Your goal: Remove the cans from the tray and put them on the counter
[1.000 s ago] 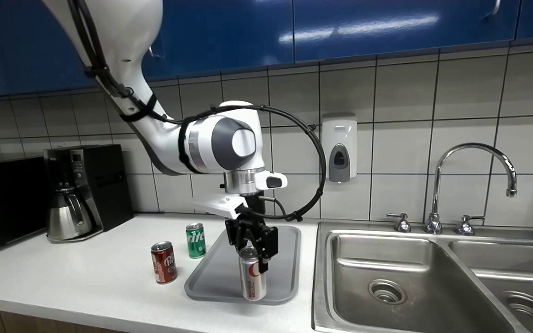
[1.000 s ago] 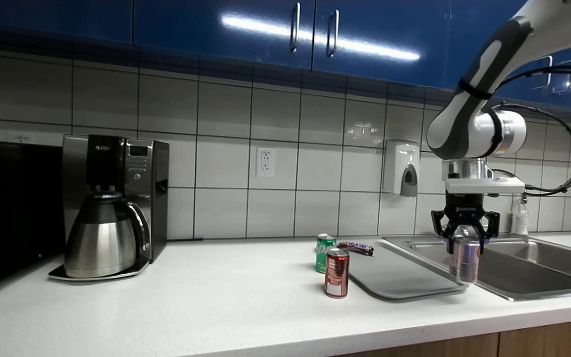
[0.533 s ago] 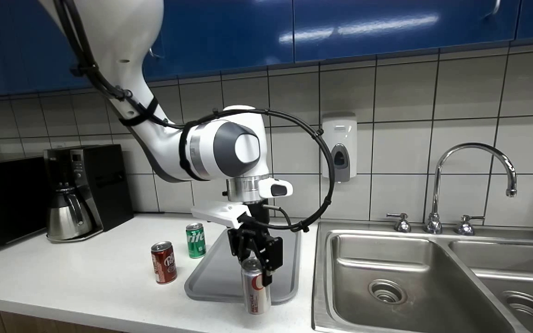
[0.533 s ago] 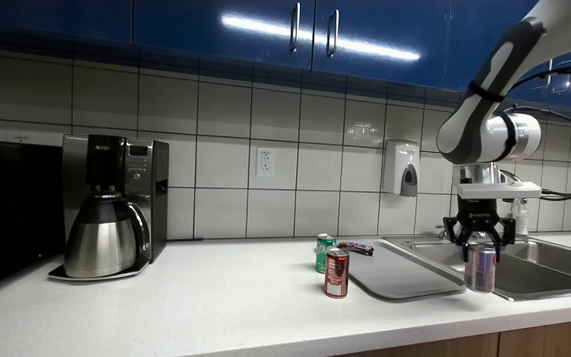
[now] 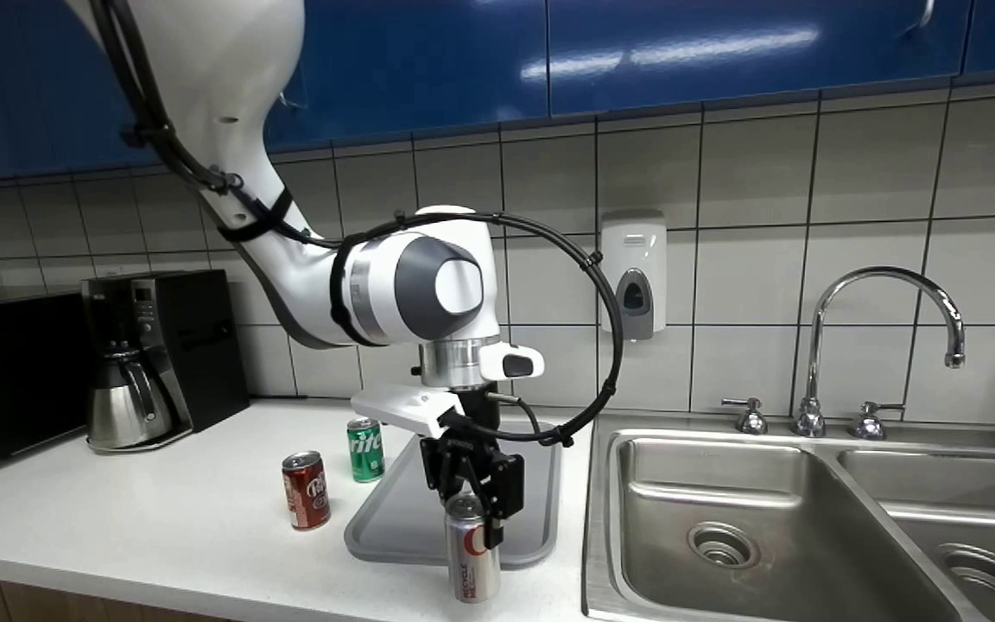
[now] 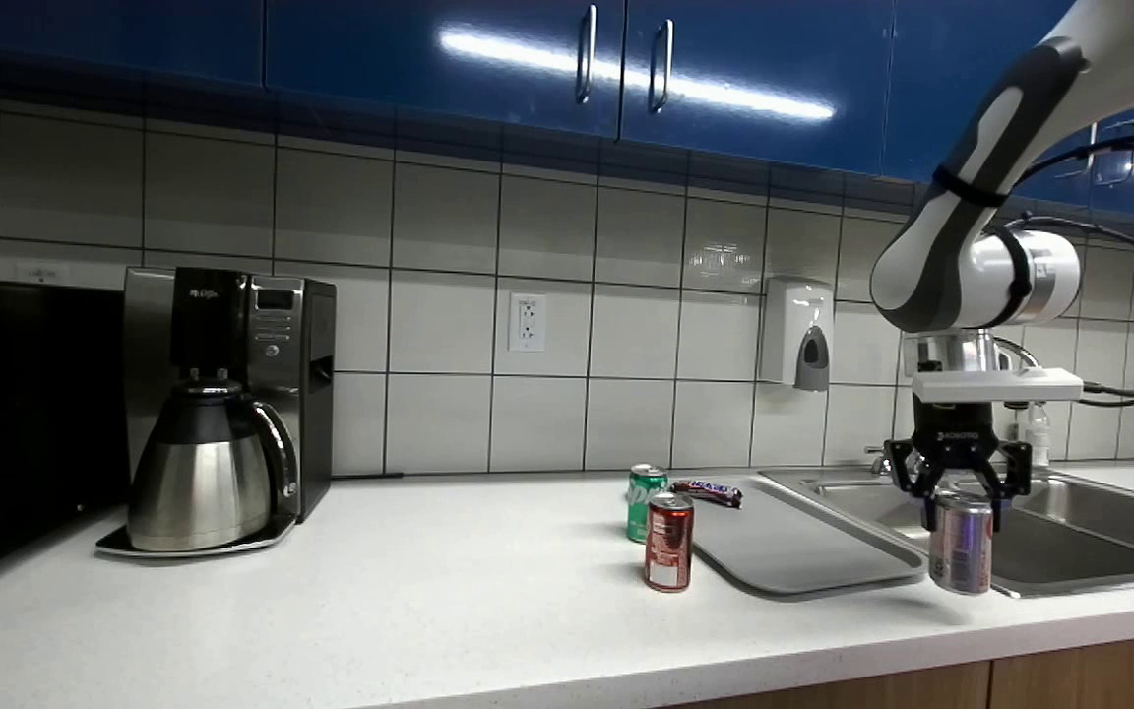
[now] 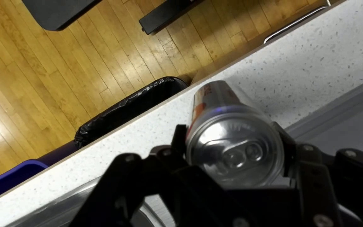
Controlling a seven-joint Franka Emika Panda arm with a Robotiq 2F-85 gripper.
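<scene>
My gripper point(image 6: 963, 514) is shut on a silver can point(image 6: 961, 556), one finger on each side near its top. In the wrist view the gripper point(image 7: 233, 142) frames the lid of the silver can point(image 7: 217, 94). The can is roughly upright, low over the counter strip in front of the tray point(image 5: 377, 531); I cannot tell if its base touches. A red can point(image 5: 306, 492) and a green can point(image 5: 366, 453) stand on the counter point(image 5: 204, 518) beside the tray. They also show in an exterior view, the red can point(image 6: 668, 547) in front of the green can point(image 6: 644, 507).
A wrapped snack bar point(image 6: 708, 492) lies at the tray's far end. The steel sink point(image 5: 598, 518) is right beside the tray. The counter's front edge is close to the held can, with a black-lined bin point(image 7: 131, 107) below. A coffee maker point(image 6: 203, 492) stands farther along the counter.
My gripper has carried the silver can off the tray's front edge, toward the counter's front and lower. The red can, green can, tray and snack bar have not moved.
</scene>
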